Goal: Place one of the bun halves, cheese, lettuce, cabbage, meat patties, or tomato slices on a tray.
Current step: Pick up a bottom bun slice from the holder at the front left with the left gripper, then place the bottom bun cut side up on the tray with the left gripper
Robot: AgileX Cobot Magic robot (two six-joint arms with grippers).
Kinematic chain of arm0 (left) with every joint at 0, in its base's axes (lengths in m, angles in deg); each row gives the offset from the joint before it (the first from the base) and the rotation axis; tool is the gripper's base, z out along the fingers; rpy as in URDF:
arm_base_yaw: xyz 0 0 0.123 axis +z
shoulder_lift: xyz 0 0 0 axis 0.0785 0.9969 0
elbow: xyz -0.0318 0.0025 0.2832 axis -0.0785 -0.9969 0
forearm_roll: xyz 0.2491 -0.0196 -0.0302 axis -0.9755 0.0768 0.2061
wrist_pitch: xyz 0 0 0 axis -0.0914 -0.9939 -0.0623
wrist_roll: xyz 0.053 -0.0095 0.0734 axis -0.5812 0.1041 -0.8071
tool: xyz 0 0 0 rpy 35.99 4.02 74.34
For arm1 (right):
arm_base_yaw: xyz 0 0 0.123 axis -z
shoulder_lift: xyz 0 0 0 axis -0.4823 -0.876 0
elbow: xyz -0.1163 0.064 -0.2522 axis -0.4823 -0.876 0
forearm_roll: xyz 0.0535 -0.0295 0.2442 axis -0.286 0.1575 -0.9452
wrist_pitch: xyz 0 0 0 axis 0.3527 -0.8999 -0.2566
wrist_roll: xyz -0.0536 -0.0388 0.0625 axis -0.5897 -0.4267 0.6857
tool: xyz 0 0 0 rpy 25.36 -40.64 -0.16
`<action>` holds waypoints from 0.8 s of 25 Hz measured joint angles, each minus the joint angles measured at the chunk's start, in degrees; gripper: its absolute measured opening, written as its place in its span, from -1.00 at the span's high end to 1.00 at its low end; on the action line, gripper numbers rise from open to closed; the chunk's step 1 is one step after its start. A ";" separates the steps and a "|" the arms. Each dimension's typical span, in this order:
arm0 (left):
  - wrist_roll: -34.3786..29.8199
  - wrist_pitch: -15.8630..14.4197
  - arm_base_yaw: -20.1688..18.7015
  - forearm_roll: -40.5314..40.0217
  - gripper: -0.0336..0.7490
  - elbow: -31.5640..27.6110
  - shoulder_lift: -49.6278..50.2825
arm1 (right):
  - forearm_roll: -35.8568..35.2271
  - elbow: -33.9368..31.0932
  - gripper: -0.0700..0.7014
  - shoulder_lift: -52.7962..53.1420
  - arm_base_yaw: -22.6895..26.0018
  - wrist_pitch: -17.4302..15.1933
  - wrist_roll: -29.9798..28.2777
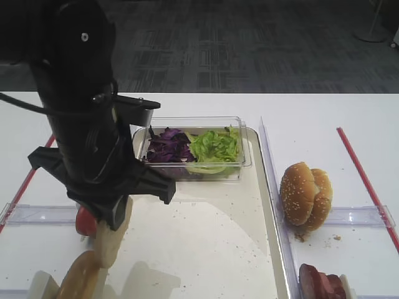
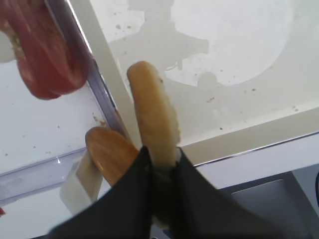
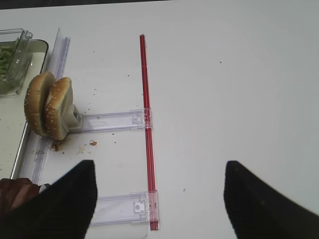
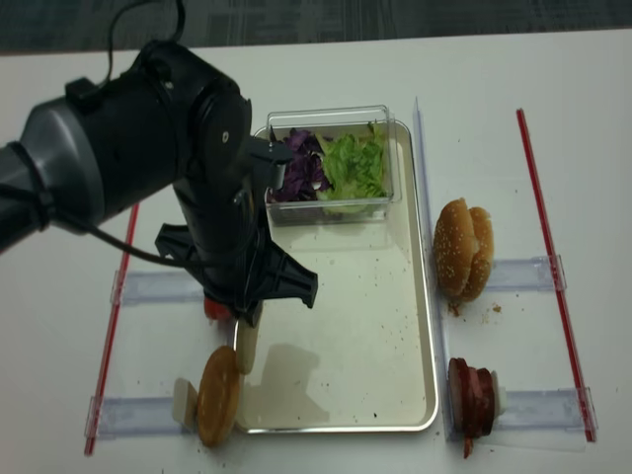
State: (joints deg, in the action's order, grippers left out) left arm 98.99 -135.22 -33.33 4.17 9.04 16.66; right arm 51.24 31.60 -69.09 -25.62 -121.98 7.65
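My left gripper is shut on a flat pale bun half, held on edge just above the left rim of the tray. From above, the bun half hangs below the dark wrist. A brown domed half leans in its rack beside it. Tomato slices sit to the left. Lettuce and cabbage fill a clear box at the tray's far end. Meat patties stand right of the tray. Cheese is out of view. My right gripper is open over bare table.
Sesame buns stand on edge in a clear rack right of the tray. Red strips and clear rails mark both side areas. The tray surface holds only the clear box and crumbs. The left arm hides the tray's left side.
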 joint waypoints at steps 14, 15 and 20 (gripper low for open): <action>-0.49 -0.09 0.00 0.03 0.82 0.14 0.11 | 0.00 0.00 -0.61 0.00 0.00 0.00 0.00; -0.81 -0.09 0.00 0.03 0.82 0.14 0.11 | 0.00 0.00 -0.61 0.00 0.00 0.00 0.00; -5.00 -0.20 0.00 2.19 0.82 0.14 0.11 | 0.00 0.00 -0.61 0.00 0.00 0.00 0.00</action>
State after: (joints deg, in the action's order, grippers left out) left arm 93.98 -135.42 -33.33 6.36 9.19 16.77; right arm 51.24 31.60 -69.09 -25.62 -121.98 7.65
